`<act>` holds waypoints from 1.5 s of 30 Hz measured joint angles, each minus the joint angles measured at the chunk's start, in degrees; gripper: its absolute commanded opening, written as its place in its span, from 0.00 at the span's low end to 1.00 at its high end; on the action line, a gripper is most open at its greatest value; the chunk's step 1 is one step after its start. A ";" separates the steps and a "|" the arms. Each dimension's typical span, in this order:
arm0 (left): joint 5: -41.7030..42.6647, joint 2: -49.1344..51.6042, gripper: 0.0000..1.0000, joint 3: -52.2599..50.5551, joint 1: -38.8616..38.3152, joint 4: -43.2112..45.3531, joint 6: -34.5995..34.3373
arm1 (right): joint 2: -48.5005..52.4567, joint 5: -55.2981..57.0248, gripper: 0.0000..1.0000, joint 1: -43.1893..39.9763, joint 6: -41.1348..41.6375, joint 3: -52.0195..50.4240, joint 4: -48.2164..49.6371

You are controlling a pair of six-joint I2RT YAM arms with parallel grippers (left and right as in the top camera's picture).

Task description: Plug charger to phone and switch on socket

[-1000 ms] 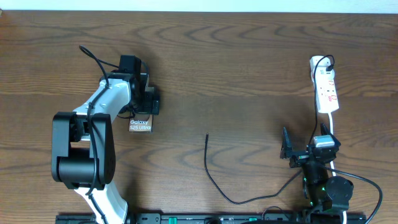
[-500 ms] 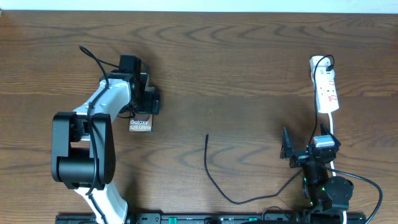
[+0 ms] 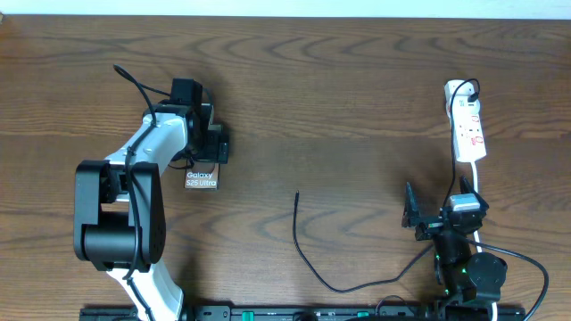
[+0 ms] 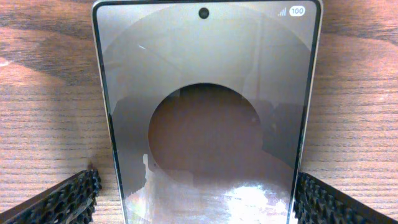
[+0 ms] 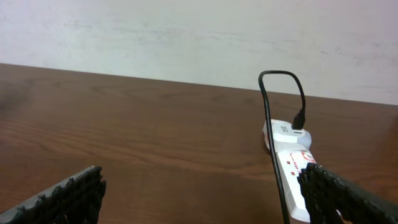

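Observation:
The phone [image 3: 201, 179] lies flat on the table, its white lettering showing below my left gripper [image 3: 207, 153]. In the left wrist view the phone's glossy face [image 4: 205, 93] fills the middle of the frame. The left gripper [image 4: 202, 199] is open, with a finger on each side of the phone's lower edges. The charger [image 3: 308, 259] is a thin black cable lying loose mid-table, its free tip [image 3: 297, 193] pointing away from me. The white socket [image 3: 467, 125] lies at the far right and also shows in the right wrist view [image 5: 297, 180]. My right gripper [image 3: 443, 209] is open and empty [image 5: 199, 199], near its base.
A black plug and cable [image 5: 298, 118] sit in the socket's far end. The socket's white cord [image 3: 479, 183] runs toward the right arm's base. Thick robot cables [image 3: 508, 259] lie at the front right. A pale wall [image 5: 186, 37] rises behind the table.

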 measured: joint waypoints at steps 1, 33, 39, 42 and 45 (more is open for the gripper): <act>0.00 0.00 0.97 0.00 0.00 0.00 0.00 | 0.00 0.00 0.99 0.00 0.00 0.00 0.00; 0.02 0.00 0.79 0.00 0.00 0.00 0.00 | 0.00 0.00 0.99 0.00 0.00 0.00 0.00; -0.02 0.00 0.78 0.00 0.00 0.00 0.00 | 0.00 0.00 0.99 0.00 0.00 0.00 -0.02; -0.02 0.00 0.77 0.00 0.00 0.00 0.00 | 0.00 0.00 0.99 0.00 0.00 0.00 0.00; -0.02 0.00 0.77 0.00 0.00 0.00 0.00 | 0.00 0.00 0.99 0.00 0.00 0.00 0.00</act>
